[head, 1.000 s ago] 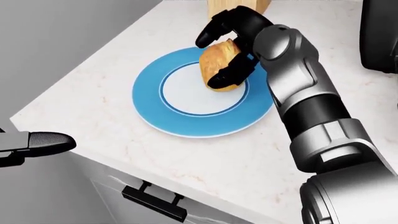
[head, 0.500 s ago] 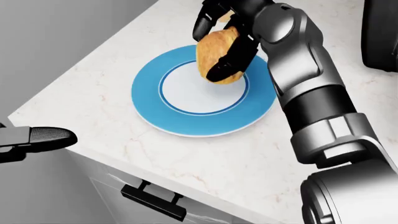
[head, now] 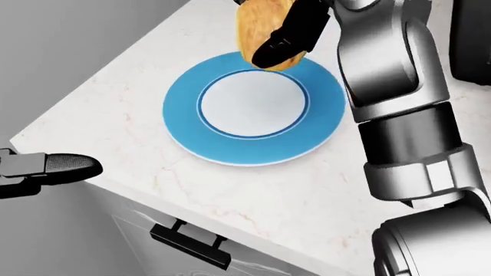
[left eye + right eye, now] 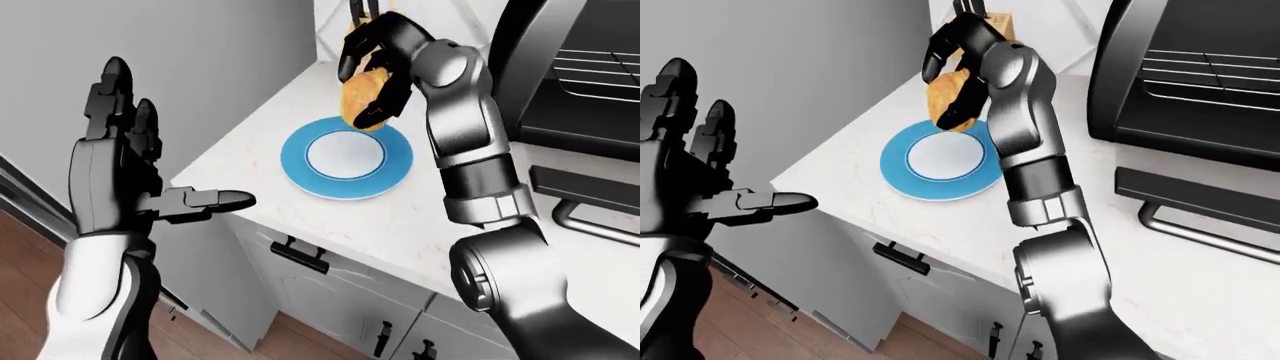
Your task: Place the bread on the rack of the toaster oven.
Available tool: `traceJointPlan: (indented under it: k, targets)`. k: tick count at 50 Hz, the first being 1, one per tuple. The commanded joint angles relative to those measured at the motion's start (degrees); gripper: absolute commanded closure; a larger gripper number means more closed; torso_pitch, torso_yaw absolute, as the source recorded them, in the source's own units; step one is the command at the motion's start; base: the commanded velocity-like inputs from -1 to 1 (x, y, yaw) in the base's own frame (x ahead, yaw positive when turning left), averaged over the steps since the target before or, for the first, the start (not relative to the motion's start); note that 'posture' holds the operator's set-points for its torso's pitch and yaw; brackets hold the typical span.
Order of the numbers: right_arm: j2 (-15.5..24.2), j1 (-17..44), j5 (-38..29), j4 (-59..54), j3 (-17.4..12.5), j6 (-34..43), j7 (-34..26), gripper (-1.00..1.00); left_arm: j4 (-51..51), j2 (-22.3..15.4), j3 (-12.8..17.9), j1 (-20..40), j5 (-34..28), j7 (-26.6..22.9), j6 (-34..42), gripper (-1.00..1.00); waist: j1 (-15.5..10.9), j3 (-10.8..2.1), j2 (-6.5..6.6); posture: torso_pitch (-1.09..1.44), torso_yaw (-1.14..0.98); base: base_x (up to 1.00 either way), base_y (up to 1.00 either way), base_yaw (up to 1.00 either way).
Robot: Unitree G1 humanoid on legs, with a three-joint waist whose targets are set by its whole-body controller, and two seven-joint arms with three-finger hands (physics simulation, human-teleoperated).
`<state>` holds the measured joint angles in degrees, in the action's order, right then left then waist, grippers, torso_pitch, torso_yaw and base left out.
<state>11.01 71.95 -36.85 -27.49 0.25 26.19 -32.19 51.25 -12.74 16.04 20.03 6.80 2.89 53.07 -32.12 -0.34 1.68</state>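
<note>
A golden bread roll (image 4: 362,95) hangs above the far rim of the blue plate (image 4: 300,166), clear of it, with my right hand (image 4: 372,71) shut on it. The plate lies bare on the pale counter (image 3: 138,80). At the right of the right-eye view the black toaster oven (image 4: 1200,82) stands open, its wire rack (image 4: 1215,71) showing inside and its door (image 4: 1200,199) folded down. My left hand (image 4: 120,169) is held up open at the left, off the counter's edge, holding nothing.
A wooden knife block (image 4: 992,22) stands behind the plate against the wall. White cabinet fronts with black handles (image 4: 300,253) run below the counter. A grey wall (image 4: 220,67) borders the counter's left side; wooden floor (image 4: 25,247) shows at the lower left.
My right hand has lifted the bread off the plate and carried it upward toward the top of the head view. The plate now lies bare. The left hand has barely moved.
</note>
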Motion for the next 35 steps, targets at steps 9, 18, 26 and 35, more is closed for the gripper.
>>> traceJointPlan:
  k: [9,18,26,35]
  targets:
    - [1.2,3.0,-2.7,12.1,-0.9,6.2,-4.4,1.0,1.0,-0.9,0.3,1.2,0.0,0.6,-2.1,-1.0,0.3,-1.31,0.04,0.0,0.43,0.0,0.0,0.0]
    - [2.0,4.2,-6.1,20.6,-0.7,11.7,-9.9,1.0,0.7,-1.2,0.0,1.9,-0.4,0.3,-1.9,-1.0,1.5,-0.98,-0.05,0.0,0.38,0.0,0.0,0.0]
    - [3.0,6.5,-9.3,24.7,-0.9,14.4,-14.4,1.0,1.0,-1.1,-0.1,1.6,-0.6,-0.1,-1.7,-1.0,2.9,-0.69,-0.05,0.0,0.34,0.0,0.0,0.0]
    - [5.5,8.2,-12.4,27.5,-1.6,16.0,-18.6,1.0,1.1,-0.8,-0.4,0.8,-1.3,-1.0,-2.5,-1.0,4.6,-0.32,-0.2,0.0,0.3,0.0,0.0,0.0]
